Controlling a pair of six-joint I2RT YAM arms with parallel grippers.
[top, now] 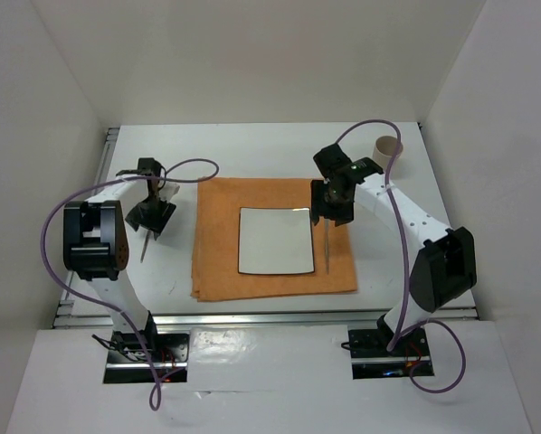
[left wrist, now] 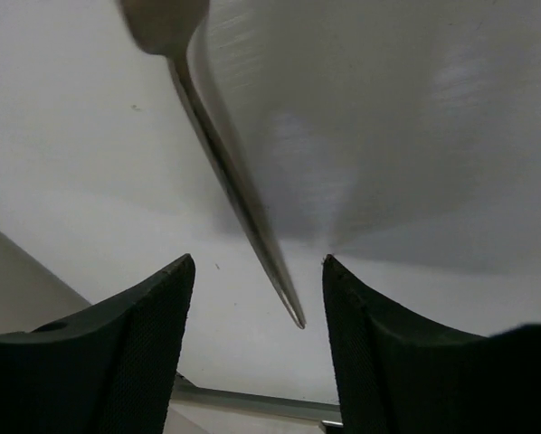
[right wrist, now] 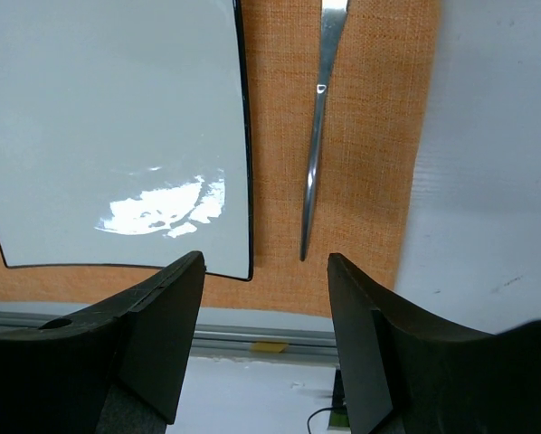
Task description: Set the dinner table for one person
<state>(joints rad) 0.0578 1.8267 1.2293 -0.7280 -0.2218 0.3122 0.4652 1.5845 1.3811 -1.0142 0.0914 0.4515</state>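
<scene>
- Step judged: the left arm is fetching the slim silver metal utensil [left wrist: 234, 181] (head cropped; fork or spoon unclear). It appears to lie on the large white dinner table [top: 252, 149], apart from the orange cloth [top: 218, 262].
- To do it well: close squarely across the handle, lift clear, then lay it on the cloth parallel to the square white plate [top: 272, 240].
- Left gripper [left wrist: 258, 260]: angled down over the handle, fingers spread, gripping nothing.
- Right gripper [right wrist: 265, 256]: fingers spread, hovering above the silver knife [right wrist: 316, 136], which lies on the cloth just right of the plate.

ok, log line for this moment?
left gripper open over utensil on table | right gripper open over other utensil on cloth, beside plate
</scene>
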